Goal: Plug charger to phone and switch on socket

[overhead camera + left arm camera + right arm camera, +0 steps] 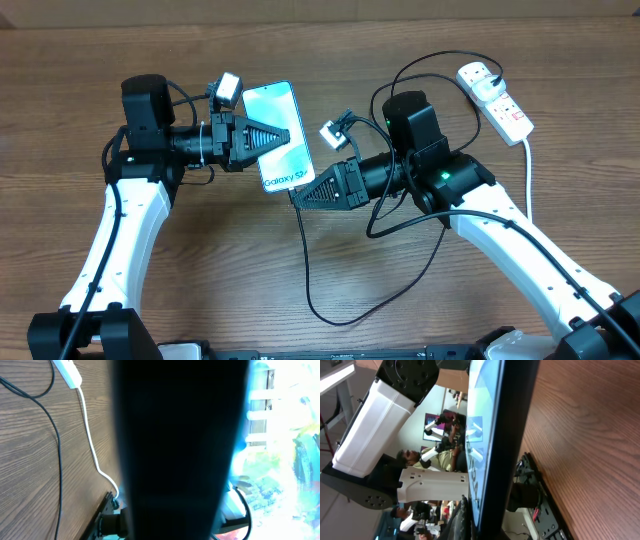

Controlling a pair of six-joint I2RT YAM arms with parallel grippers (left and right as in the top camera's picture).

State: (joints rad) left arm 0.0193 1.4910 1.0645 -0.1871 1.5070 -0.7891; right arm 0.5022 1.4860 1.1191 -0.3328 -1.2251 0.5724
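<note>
**Overhead.** Brown wood-grain table (220,270), two white-and-black arms entered from the lower corners.
- Phone (268,104): centre of frame, lit light-blue screen upward, dark lettering at its lower end.
- Left gripper (285,135): reached in from the left, clamped on the phone across its middle, one black finger laid over the screen.
- Right gripper (298,197): reached in from the right, fingers pressed together at the phone's lower end. Whether the connector is pinched cannot be told.
- Charger (304,250): thin black cable seen from the right fingertips down to a loop at lower centre, then up past the right arm to a white plug seated in the socket.
- Socket (497,98): white block with red switch marks, upper right, well apart from the phone.
- White cord (528,175): trailed down from the socket's lower end.

**Left wrist.** Wood surface at left. Middle of frame filled by a blurred dark shape (180,450). Socket end at upper left, with the white cord and black cable run down beside it. Fingers not distinguishable.

**Right wrist.** Wood surface at right. Phone seen edge-on, top to bottom through the centre, screen faced left. Left arm (375,425) recorded at upper left, with seated people (437,457) in the room beyond.
</note>
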